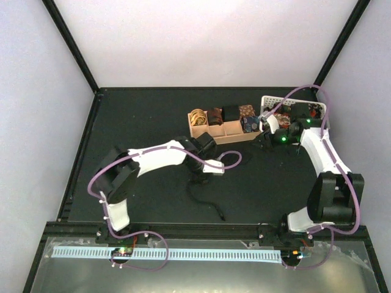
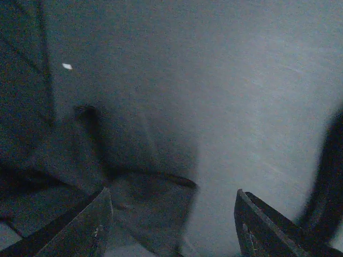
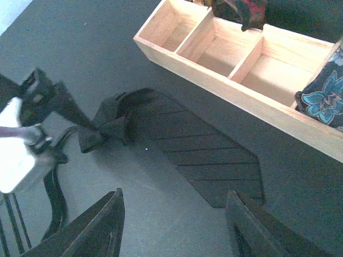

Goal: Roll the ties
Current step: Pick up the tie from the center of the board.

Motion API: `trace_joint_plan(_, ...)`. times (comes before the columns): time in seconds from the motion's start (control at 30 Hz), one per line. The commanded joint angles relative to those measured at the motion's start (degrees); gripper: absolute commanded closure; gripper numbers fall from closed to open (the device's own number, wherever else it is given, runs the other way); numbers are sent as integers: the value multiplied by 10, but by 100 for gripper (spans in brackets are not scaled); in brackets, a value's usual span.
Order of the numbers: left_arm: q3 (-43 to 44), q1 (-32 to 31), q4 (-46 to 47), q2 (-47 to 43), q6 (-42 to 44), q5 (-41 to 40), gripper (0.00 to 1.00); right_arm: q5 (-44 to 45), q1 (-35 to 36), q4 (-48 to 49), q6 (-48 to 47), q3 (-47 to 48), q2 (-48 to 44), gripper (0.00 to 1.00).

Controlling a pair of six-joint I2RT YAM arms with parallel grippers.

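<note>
A black striped tie [image 3: 209, 160] lies flat on the dark table, bunched at one end [image 3: 107, 126] beside my left gripper [image 3: 27, 139]. Its thin tail [image 1: 211, 204] trails toward the near edge. My left gripper [image 2: 171, 195] is open, low over a dark fold of tie [image 2: 144, 209] next to its left finger. My right gripper [image 3: 174, 195] is open and empty just short of the tie's wide tip. In the top view it hovers by the tray [image 1: 264, 137]. Rolled ties fill the tray: gold [image 1: 197, 117], brown [image 1: 215, 115], blue floral [image 3: 321, 101].
The tan wooden tray [image 3: 225, 80] has three bare front compartments and stands right behind the tie. A white perforated basket [image 1: 269, 101] with more ties sits at the back right, beside my right arm. Dark table stretches left of the tray.
</note>
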Motion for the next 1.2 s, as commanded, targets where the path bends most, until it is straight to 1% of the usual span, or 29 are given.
trace_joint_plan(0.0, 86, 1, 11, 60, -44, -67, 36, -52, -5, -8, 13, 20, 20, 46)
trace_joint_plan(0.1, 117, 1, 3, 95, -58, -87, 38, -78, -21, -22, 12, 29, 34, 50)
trace_joint_plan(0.2, 120, 2, 10, 115, -65, -116, 39, -107, -47, -44, 3, 44, 49, 51)
trace_joint_plan(0.4, 129, 8, 16, 152, -82, -160, 38, -134, -72, -68, -21, 55, 67, 52)
trace_joint_plan(0.47, 135, 8, 11, 164, -84, -156, 36, -137, -72, -71, -27, 55, 71, 52)
trace_joint_plan(0.5, 138, 8, 7, 164, -82, -144, 39, -137, -72, -73, -30, 54, 71, 52)
trace_joint_plan(0.6, 140, 9, -2, 138, -86, -101, 56, -131, -72, -75, -36, 54, 68, 53)
trace_joint_plan(0.63, 137, 10, -2, 120, -86, -84, 59, -130, -72, -74, -37, 55, 66, 53)
trace_joint_plan(0.73, 131, 17, -4, 49, -83, -23, 61, -134, -72, -73, -40, 60, 61, 54)
trace_joint_plan(0.8, 144, 30, -17, -2, -84, 24, 63, -147, -72, -74, -43, 68, 59, 54)
trace_joint_plan(0.9, 192, 56, -43, -46, -99, 84, 66, -178, -71, -72, -42, 82, 56, 58)
trace_joint_plan(1.0, 260, 89, -59, -77, -128, 133, 67, -207, -64, -67, -39, 98, 51, 60)
trace_joint_plan(1.1, 296, 124, -36, -110, -153, 190, 66, -216, -50, -48, -26, 111, 33, 60)
trace_joint_plan(1.17, 296, 146, -1, -135, -165, 242, 65, -221, -40, -34, -18, 121, 20, 59)
